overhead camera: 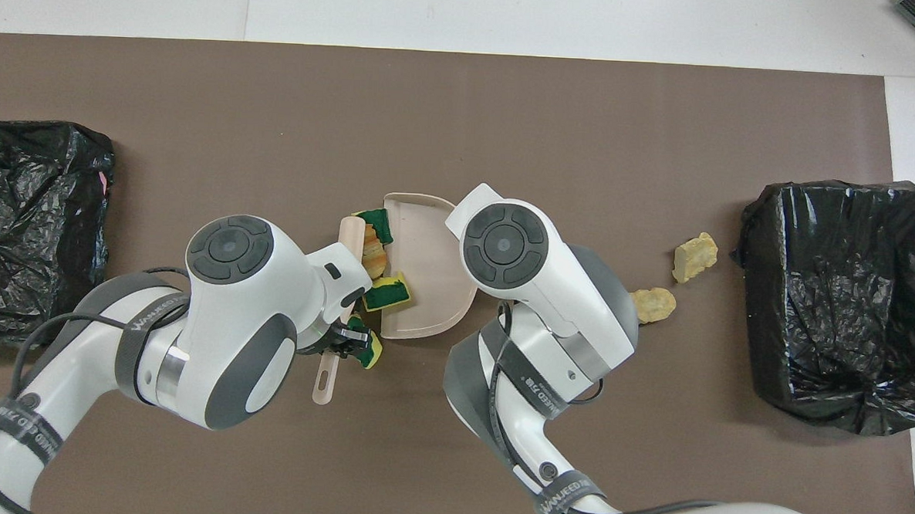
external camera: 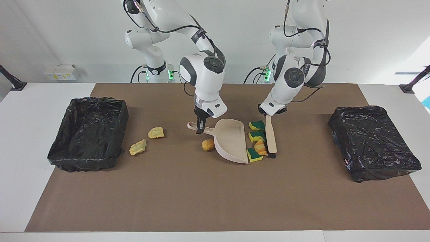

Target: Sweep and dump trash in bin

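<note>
Left gripper (external camera: 267,113) clenched on the handle of the beige brush (external camera: 270,137), down at the table between the two arms; brush runs from that gripper away from the robots, black bristles facing the dustpan (external camera: 231,143) and pressed against the scraps. Right gripper (external camera: 200,128) clenched on the dustpan handle, near the ring end, dustpan resting on the brown mat (external camera: 201,201) with its open mouth turned toward the left gripper. Trash: three green-and-yellow sponge blocks (external camera: 256,125) and one orange-striped piece (external camera: 260,147) bunched between brush and dustpan mouth, just beside the left gripper and below it; in the overhead view one green block (overhead camera: 387,293) overlaps the dustpan lip, another (overhead camera: 367,350) sits by the brush handle under the left gripper, cannot tell if it touches. One tan-orange lump (external camera: 208,144) lies just beside the right gripper, against the outer back wall of the dustpan, outside it. Two pale yellow lumps (external camera: 156,132) (external camera: 138,147) well apart from the right gripper, toward the right arm's end, near a black-lined bin (external camera: 87,134). Second black-lined bin (external camera: 373,141) well apart from the left gripper at the left arm's end of the table (external camera: 20,141). No scraps visible in either bin.
</note>
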You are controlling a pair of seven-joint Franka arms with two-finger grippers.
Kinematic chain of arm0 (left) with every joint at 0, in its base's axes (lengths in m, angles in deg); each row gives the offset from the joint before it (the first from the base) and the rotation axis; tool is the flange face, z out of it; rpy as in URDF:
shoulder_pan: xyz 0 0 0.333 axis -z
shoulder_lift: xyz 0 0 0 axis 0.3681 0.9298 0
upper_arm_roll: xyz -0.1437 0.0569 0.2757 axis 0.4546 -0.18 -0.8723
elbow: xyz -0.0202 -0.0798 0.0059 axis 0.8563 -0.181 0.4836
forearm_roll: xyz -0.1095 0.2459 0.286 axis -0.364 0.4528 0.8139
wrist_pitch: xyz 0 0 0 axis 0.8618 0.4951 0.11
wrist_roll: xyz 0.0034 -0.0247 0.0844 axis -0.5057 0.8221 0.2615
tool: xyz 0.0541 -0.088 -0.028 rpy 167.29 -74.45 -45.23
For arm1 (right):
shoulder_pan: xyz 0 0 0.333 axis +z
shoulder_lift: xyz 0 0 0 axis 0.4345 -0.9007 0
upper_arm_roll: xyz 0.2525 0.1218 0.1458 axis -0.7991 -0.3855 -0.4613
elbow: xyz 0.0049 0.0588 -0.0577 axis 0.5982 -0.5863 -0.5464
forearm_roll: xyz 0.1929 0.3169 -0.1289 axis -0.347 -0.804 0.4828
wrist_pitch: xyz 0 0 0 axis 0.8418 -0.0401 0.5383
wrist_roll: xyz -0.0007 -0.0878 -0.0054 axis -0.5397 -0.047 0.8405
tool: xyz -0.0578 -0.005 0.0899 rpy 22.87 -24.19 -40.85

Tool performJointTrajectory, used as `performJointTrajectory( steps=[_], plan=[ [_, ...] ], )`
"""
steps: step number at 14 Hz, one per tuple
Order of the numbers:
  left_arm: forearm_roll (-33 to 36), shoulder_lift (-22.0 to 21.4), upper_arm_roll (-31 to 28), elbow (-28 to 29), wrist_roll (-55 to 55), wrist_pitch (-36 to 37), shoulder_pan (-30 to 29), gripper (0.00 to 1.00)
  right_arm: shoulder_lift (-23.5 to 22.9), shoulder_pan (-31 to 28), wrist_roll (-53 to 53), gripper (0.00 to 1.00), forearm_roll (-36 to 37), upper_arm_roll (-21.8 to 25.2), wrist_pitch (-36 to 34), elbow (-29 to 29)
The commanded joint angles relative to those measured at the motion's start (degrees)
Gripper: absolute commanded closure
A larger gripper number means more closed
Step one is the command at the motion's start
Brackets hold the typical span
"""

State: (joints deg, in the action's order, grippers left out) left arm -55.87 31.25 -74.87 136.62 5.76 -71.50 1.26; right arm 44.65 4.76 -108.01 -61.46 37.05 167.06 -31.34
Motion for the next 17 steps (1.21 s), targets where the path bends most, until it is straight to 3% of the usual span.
performJointTrajectory(
  steps=[1,4,7,10,12,15,17],
  plan=[
    [-2.0,-2.4,-0.7,-7.4,-1.3,9.4,0.3,1.00,-2.1,0.2,-2.1,1.00,1.1,-0.3,3.1,-1.6],
    [-2.1,-3.6,-1.3,-10.9,-1.2,15.0,-2.9,1.00,-4.9,1.2,-1.7,1.00,1.1,-0.3,7.7,-1.6],
    [-2.1,-7.6,-1.5,-5.2,-0.3,18.5,-9.6,1.00,-5.0,1.2,-2.4,1.00,1.4,-0.2,6.8,-0.8],
    [-1.9,-10.5,-1.5,1.3,-5.1,15.9,-16.1,1.00,-4.6,1.0,-2.4,1.00,1.5,-0.1,4.0,0.1],
    [-1.1,-8.6,-1.6,3.1,-10.3,8.9,-16.5,1.00,-4.5,1.1,-2.2,1.00,1.5,-0.2,3.0,0.3],
    [0.7,-1.2,-1.5,3.5,-18.0,-2.6,-15.5,1.00,-4.4,1.4,-1.6,1.00,1.5,-0.2,2.2,0.3],
    [0.9,-0.8,-1.4,3.5,-19.3,-4.2,-13.2,1.00,-4.4,1.5,-1.1,1.00,1.5,-0.2,2.1,0.2]
  ],
)
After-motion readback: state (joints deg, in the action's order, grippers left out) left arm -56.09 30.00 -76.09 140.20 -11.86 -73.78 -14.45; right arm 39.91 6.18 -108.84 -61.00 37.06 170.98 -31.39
